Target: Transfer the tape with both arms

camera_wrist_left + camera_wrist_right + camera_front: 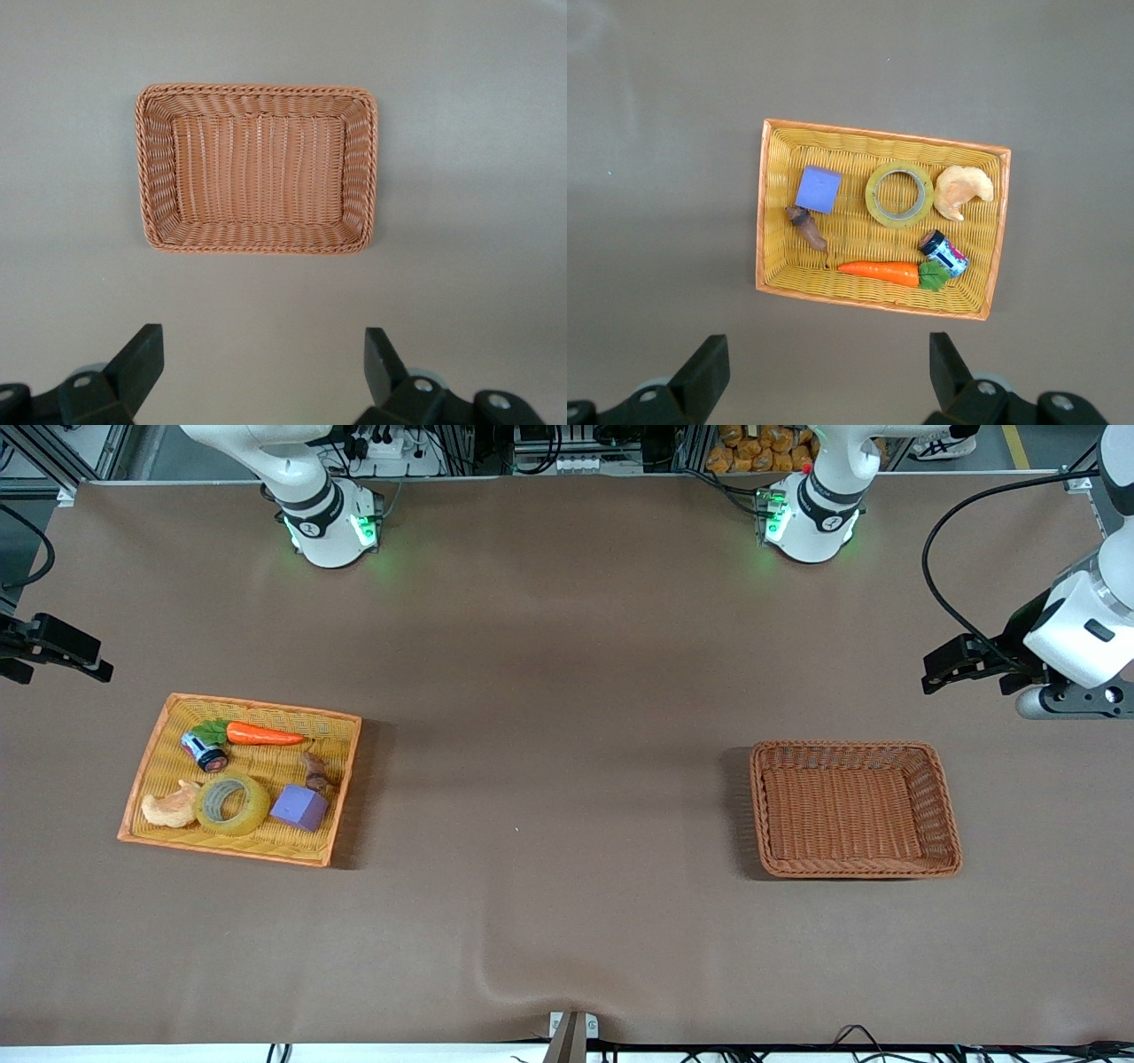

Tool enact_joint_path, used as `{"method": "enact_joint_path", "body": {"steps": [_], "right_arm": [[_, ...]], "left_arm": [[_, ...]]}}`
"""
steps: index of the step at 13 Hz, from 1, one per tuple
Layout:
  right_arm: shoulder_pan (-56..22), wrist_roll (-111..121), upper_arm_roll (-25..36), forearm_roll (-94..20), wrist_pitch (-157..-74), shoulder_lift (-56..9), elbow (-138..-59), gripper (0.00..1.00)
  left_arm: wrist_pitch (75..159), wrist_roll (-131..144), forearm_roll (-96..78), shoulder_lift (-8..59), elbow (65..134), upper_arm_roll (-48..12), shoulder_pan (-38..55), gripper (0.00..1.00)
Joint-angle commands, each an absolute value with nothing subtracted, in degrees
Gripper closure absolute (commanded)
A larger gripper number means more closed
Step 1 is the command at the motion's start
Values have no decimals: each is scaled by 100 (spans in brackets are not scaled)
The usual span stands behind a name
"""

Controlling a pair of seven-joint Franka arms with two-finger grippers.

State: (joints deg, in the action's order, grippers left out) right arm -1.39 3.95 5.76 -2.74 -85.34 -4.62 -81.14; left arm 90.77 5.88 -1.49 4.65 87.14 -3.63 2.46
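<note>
Yellow and translucent, the ring-shaped roll of tape (232,804) with its grey-white inner core lies flat in a yellow woven tray with an orange rim (165,717), toward the right arm's end of the brown-covered table (549,691). It sits along the tray's edge nearest the front camera, between a pale orange curved toy (171,807), which it touches or nearly touches, and a purple cube (299,807) just beside it. Farther from the front camera in the same tray lie an orange plastic carrot with green leaves (257,733), a small dark can with a pink-and-white label (205,751) and a small brown lumpy figure (316,771).

The right gripper (826,372) hangs in the air off the tray's side, near the table's edge at the right arm's end. Its 2 black fingers (707,370) stand wide apart with nothing between them — in the right wrist view the whole tray shows ahead of the jaws, with the tape well apart from both fingertips.

The left gripper (262,367) hangs in the air at the left arm's end of the table, and its jaws too stand wide and hold nothing. Ahead of them in the left wrist view lies a brown rectangular wicker basket (257,93), well clear of the black fingers (142,359) — bare woven floor, upright walls, braided rim.
</note>
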Motion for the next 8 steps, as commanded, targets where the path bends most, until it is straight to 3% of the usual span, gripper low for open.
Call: {"method": "enact_joint_path", "body": {"steps": [1,4,8], "right_arm": [[27,378,334,-141,-8525,-272,-8306,0],[-9,369,325,-79,-8831,-465,-8498,0],[18,675,316,-79,-10744,-492,-10007,0]], "left_arm": [[9079,536,-281,501,8631,-387,193,0],[9079,536,-273,510,8631,-387,193,0],[9070,492,-211,510,8640,-387,202,0]]}}
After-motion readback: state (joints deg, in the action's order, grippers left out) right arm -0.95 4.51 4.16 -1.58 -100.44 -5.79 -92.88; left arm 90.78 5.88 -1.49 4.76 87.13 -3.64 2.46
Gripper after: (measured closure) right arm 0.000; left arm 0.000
